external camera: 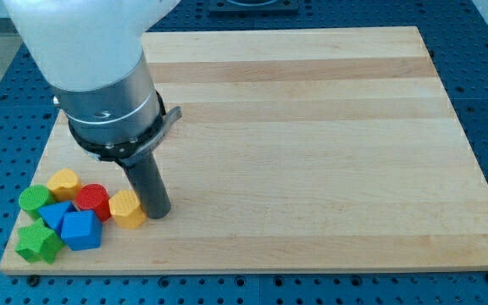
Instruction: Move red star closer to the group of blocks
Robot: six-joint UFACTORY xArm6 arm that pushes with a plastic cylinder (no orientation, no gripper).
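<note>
The red block (92,201) sits inside the cluster at the board's bottom left; its top is a plain circle, so it is not the star. It touches a yellow block (126,208) on its right and a blue block (80,230) below it. My tip (158,214) stands on the board just right of that yellow block, touching it or nearly so. The rod rises from there to the arm's grey collar (113,110).
The cluster also holds a second yellow block (63,182), a green block (34,200), a small blue block (55,213) and a green star-like block (39,243) near the board's bottom-left corner. The wooden board (312,127) lies on a blue perforated table.
</note>
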